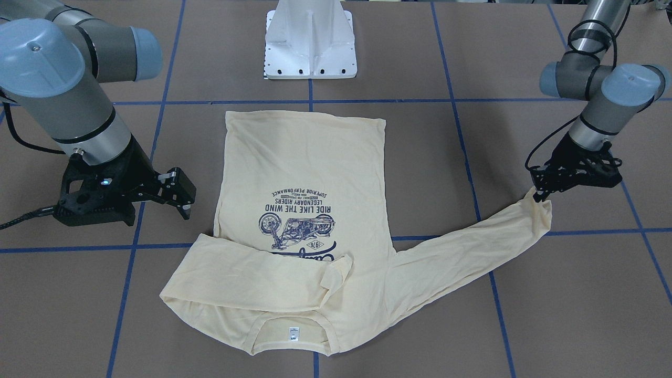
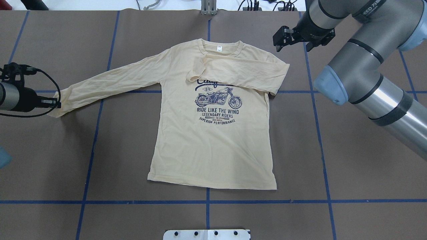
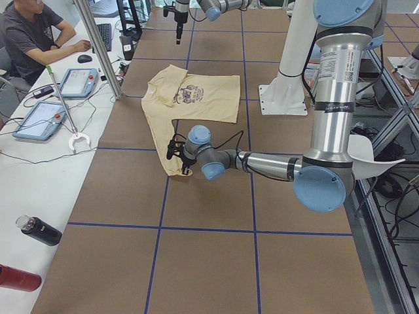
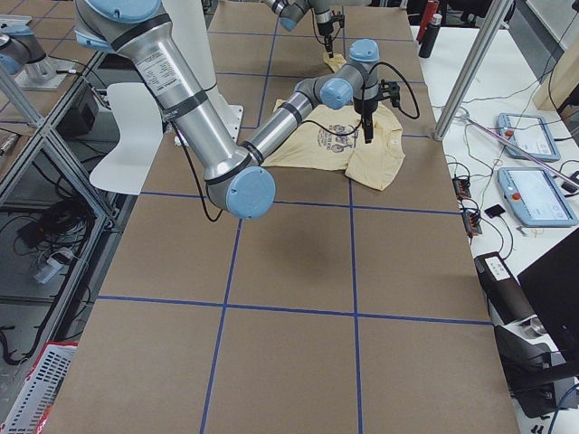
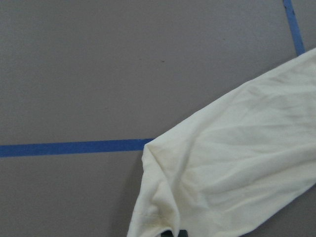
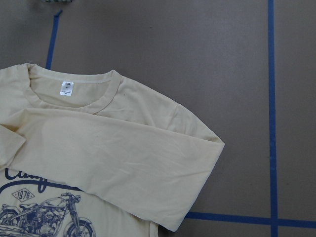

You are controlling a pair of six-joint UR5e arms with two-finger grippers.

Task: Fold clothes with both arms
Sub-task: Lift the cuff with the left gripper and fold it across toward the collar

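My shirt [image 2: 213,143] lies flat and face up on the brown table [image 2: 350,166], and I place everything from its navy motorcycle print [image 2: 217,100].

The overhead and right wrist views show that print upright. My right sleeve [image 2: 240,71] is folded across the print's top and hides part of the script word. My left sleeve [image 2: 113,83] runs straight out from the print toward my left.

The front view shows the cuff [image 1: 541,207] raised off the table to my left gripper [image 1: 539,193], whose fingers are closed on the cloth. My left wrist camera sees that wrinkled cuff and a dark sliver of the gripper at the bottom edge.

My right gripper [image 1: 181,195] hangs out beyond the folded shoulder to the print's right, fingers spread, holding nothing and apart from the cloth. Its wrist camera shows the ribbed collar [image 6: 101,101] and the white label [image 6: 67,88].

Matte table crossed by blue tape lines [image 2: 206,201] shows on every side of the shirt. The hem [image 2: 213,185] lies between the print and the white base [image 1: 311,39], not touching the base. The fabric is thin, soft and faintly creased.

A person [image 3: 26,33] sits at a side bench in the left-end view.
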